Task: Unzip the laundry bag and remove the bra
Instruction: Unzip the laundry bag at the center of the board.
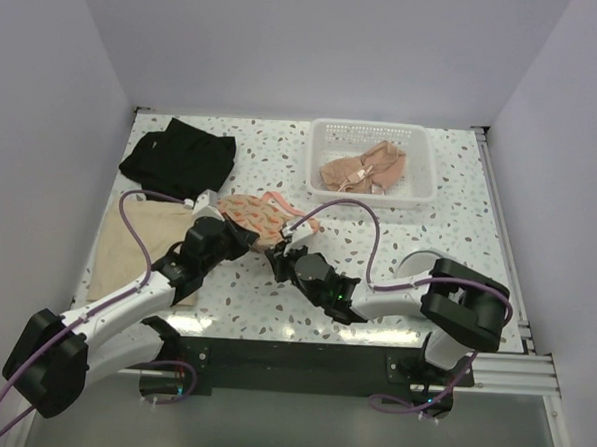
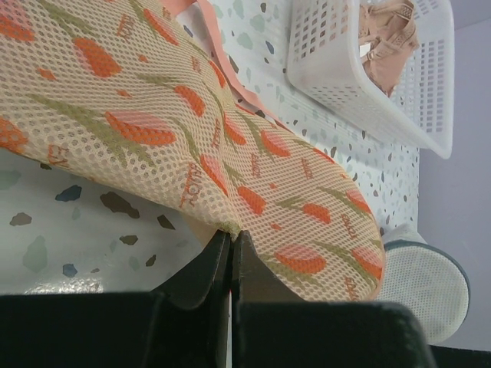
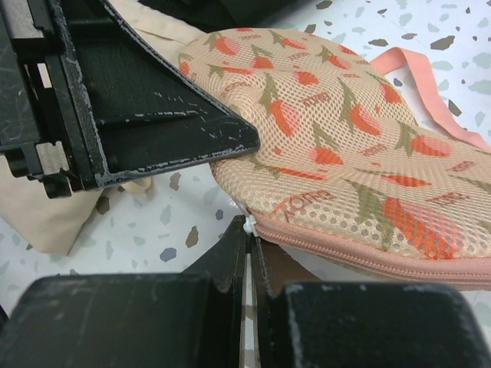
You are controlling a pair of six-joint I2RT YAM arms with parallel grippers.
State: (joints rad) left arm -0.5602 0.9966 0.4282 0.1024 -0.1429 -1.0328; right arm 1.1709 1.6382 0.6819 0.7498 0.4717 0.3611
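Pinching the near rim of the laundry bag (image 1: 262,214), which lies just left of and nearer than the white basket (image 1: 370,199), the left gripper (image 2: 232,239) is clamped on mesh; right gripper (image 3: 249,230) is clenched on what looks like the white zipper pull (image 3: 249,224), on the basket's side of the left claw; zipper (image 3: 368,257) runs from that pull off toward the basket, so the opening stroke likely goes that way; both forearms lie low, wrists converging.
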